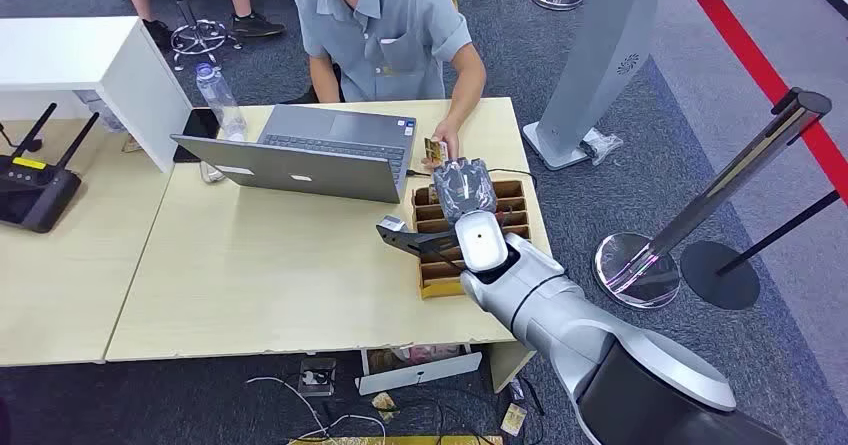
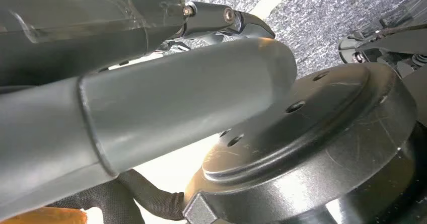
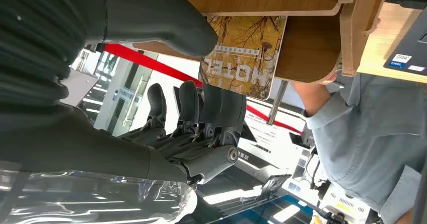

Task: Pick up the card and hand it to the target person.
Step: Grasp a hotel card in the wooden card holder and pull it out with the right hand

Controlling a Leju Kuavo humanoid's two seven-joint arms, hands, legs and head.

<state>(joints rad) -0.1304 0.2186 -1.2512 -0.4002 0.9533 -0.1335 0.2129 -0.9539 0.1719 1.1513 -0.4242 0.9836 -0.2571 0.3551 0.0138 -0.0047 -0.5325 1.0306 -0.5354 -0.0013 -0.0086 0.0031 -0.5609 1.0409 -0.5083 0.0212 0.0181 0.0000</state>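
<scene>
Now the card is at a tray slot.
Right hand [image 1: 464,187], reaching over the tray [image 1: 430,277] on the tabletop [image 1: 250,265], pinches the card [image 3: 245,53] between thumb and fingers; the person's hand [image 1: 447,147] holds another card, beyond the tray. Letting go now could drop it into the tray.

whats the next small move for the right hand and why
Probably draw the card clear of the tray, to bring it to the person. The right hand pinches it between thumb and fingers, at a slot of the wooden tray, and the person's hand is not on it yet.
</scene>
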